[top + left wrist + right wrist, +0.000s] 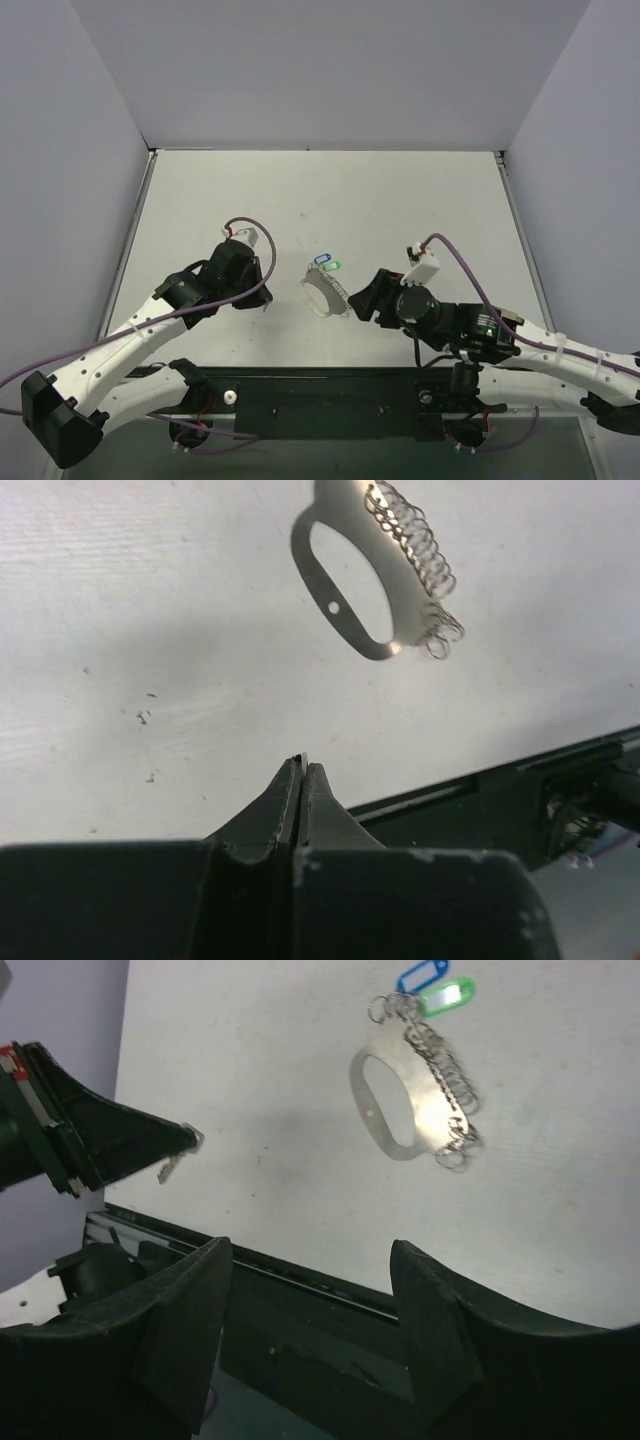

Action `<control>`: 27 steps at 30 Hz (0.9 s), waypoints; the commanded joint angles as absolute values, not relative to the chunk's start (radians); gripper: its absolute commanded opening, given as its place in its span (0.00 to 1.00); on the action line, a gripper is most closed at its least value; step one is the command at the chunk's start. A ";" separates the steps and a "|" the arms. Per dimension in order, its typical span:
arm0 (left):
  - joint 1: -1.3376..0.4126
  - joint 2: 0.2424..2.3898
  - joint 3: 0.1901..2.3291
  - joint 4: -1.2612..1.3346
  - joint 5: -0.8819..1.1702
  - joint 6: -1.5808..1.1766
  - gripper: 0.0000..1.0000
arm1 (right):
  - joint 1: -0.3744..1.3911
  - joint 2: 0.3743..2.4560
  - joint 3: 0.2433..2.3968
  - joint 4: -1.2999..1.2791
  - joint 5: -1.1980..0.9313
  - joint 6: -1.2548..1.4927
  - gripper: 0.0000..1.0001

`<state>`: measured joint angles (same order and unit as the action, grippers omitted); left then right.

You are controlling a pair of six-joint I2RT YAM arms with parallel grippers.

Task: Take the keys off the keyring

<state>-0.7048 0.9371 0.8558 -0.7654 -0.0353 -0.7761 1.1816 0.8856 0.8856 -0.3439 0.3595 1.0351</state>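
Observation:
The keyring [324,291], a silver oval loop with a short chain, lies flat on the table between my grippers. Its blue tag [322,259] and green tag [334,266] lie at its far end. It also shows in the left wrist view [340,620] and the right wrist view [380,1120]. My left gripper [263,299] is left of the loop and apart from it, shut on a tiny silver key. The key's edge shows between the tips [301,759], and it dangles from them in the right wrist view [170,1168]. My right gripper [354,303] is open and empty, just right of the loop.
The black base rail [330,405] runs along the near table edge behind both grippers. Grey walls [60,150] enclose the table on the left, back and right. Purple cables [470,270] loop over both wrists.

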 commanded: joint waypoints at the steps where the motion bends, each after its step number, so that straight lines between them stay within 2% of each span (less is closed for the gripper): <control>1: -0.689 1.004 0.845 -0.641 -0.191 -0.684 0.00 | 1.302 0.746 0.775 -0.610 0.610 1.215 0.60; 7: -0.677 1.011 0.825 -0.595 -0.333 -0.635 0.00 | 1.426 0.670 0.796 -0.734 0.695 1.290 0.61; 8: -0.675 1.005 0.830 -0.600 -0.342 -0.635 0.03 | 1.446 0.673 0.802 -0.747 0.709 1.295 0.61; 9: -0.673 0.994 0.836 -0.606 -0.365 -0.631 0.17 | 1.456 0.683 0.814 -0.758 0.722 1.298 0.62; 12: -0.673 0.970 0.876 -0.630 -0.399 -0.603 0.40 | 1.489 0.715 0.833 -0.764 0.744 1.304 0.63; 14: -0.667 0.957 0.906 -0.644 -0.410 -0.583 0.59 | 1.505 0.739 0.845 -0.762 0.758 1.310 0.64; 15: -0.663 0.957 0.916 -0.655 -0.411 -0.575 0.72 | 1.509 0.747 0.856 -0.761 0.762 1.312 0.65; 16: -0.660 0.957 0.946 -0.672 -0.410 -0.560 0.79 | 1.517 0.765 0.867 -0.759 0.767 1.309 0.65; 27: -0.653 0.862 1.181 -0.879 -0.446 -0.476 0.84 | 1.557 0.776 0.930 -0.765 0.810 1.263 0.66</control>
<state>-0.6590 0.9218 1.1046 -0.7849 -0.4122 -0.5247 1.5414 0.8066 0.8795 -0.7296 0.7261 1.2839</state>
